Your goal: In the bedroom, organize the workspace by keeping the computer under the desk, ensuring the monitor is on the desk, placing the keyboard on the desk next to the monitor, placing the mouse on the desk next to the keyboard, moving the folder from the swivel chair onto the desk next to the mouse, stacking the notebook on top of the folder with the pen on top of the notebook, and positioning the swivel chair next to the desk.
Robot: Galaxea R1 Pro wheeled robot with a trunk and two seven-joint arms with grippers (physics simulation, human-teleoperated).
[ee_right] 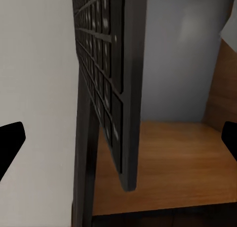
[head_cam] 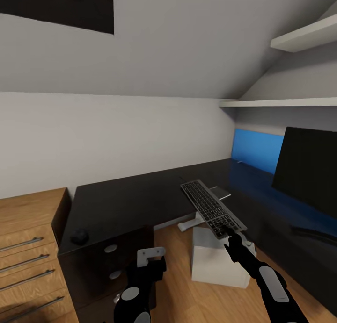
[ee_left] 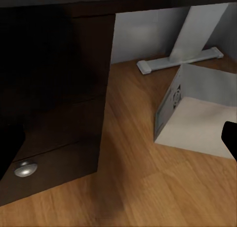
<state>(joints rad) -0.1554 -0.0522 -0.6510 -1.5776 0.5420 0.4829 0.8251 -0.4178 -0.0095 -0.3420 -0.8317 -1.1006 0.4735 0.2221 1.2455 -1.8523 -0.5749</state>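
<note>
Left gripper (head_cam: 150,256), pale-fingered on a black arm, hangs low before the dark drawer pedestal (head_cam: 100,271) with nothing between its fingers, though how wide they stand cannot be told. Right gripper (head_cam: 232,236) stands wide open around the near end of the slim black keyboard (head_cam: 212,208) — grey-keyed, tilted, jutting out over the edge of the glossy black desk (head_cam: 135,197). Below it the light grey boxy computer (head_cam: 213,262) sits on wood floor; further right, a blue panel stands against the wall on the desk behind the black monitor (head_cam: 309,168).
</note>
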